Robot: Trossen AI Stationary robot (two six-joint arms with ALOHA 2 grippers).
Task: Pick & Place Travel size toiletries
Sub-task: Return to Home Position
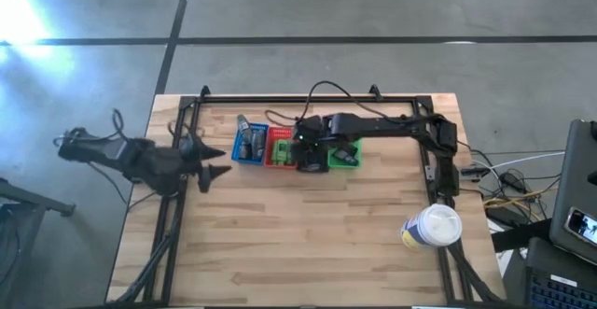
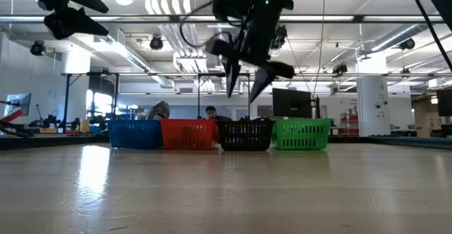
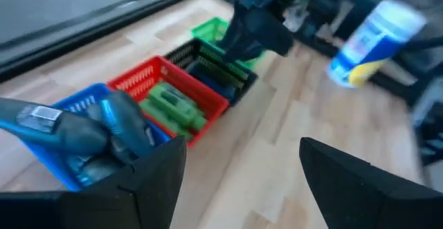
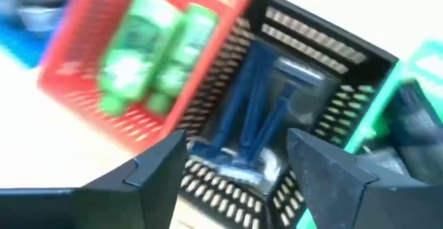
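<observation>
Four mesh baskets stand in a row near the table's far edge. The blue basket (image 3: 66, 115) holds grey mini bottles (image 3: 104, 129). Bright green tubes (image 4: 152, 49) lie in the red basket (image 1: 278, 147). Dark-blue razors (image 4: 259, 118) lie in the black basket (image 2: 244, 135). Black items (image 4: 415, 129) lie in the green basket (image 1: 347, 157). My right gripper (image 2: 247, 84) hangs open above the black basket, empty. My left gripper (image 1: 213, 167) is open and empty over the table's left part, left of the blue basket.
A large white round tub with a blue and yellow label (image 1: 432, 227) stands near the table's right edge, toward the near side. A black frame (image 1: 308, 99) runs along the far and side edges. Bare wood (image 1: 308, 234) lies in front of the baskets.
</observation>
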